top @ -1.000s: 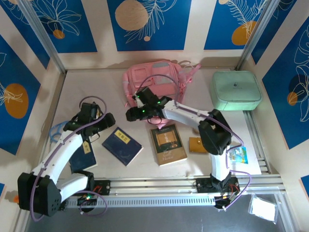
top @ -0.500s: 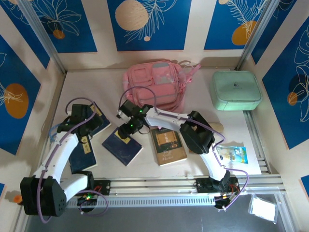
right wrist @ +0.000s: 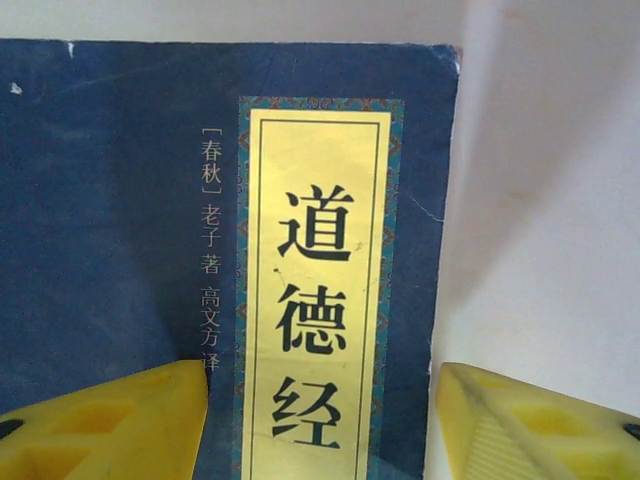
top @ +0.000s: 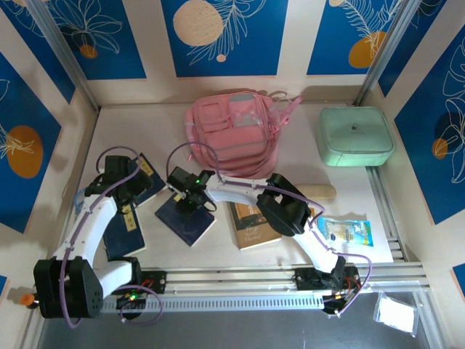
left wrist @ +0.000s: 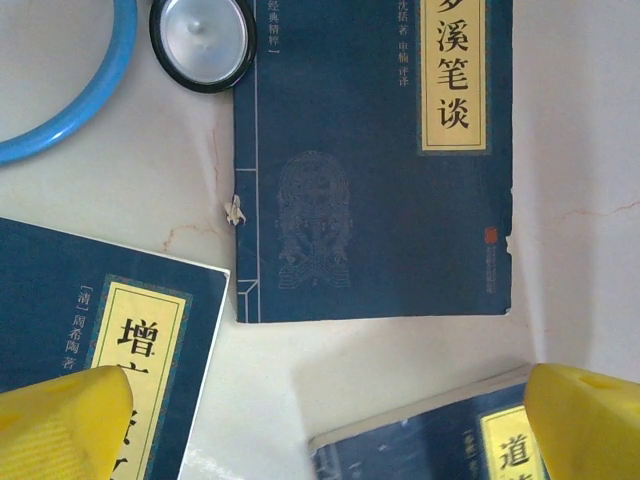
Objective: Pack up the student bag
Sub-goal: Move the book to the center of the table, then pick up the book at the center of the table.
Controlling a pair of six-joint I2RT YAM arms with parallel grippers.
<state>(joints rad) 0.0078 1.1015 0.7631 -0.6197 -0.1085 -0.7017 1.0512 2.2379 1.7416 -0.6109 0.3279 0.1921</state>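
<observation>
- Looking for the student bag [top: 232,134]: where does it sit?
- At the far middle of the desk [top: 131,131], lying flat with its pocket side up. A mint-green case [top: 356,136] is near it on the right, and both claws are well apart from it on the near side.
- Which way does it point?
- Its pink straps trail toward the far right. It looks slightly wider left to right than near to far, so its long axis runs roughly left to right.
- And the left claw [left wrist: 330,400]?
- Spread wide and holding nothing. It hangs over bare desk among 3 books: the far blue book [left wrist: 370,180], the near-left blue book [left wrist: 60,330] and the middle blue book [left wrist: 420,445]. A blue ring [left wrist: 60,120] and a black-rimmed disc [left wrist: 203,42] lie beyond.
- The right claw [right wrist: 320,390]?
- Also spread. Its 2 yellow fingers [right wrist: 110,420] stand either side of the yellow title label on the middle blue book. I cannot tell whether they touch the cover.
</observation>
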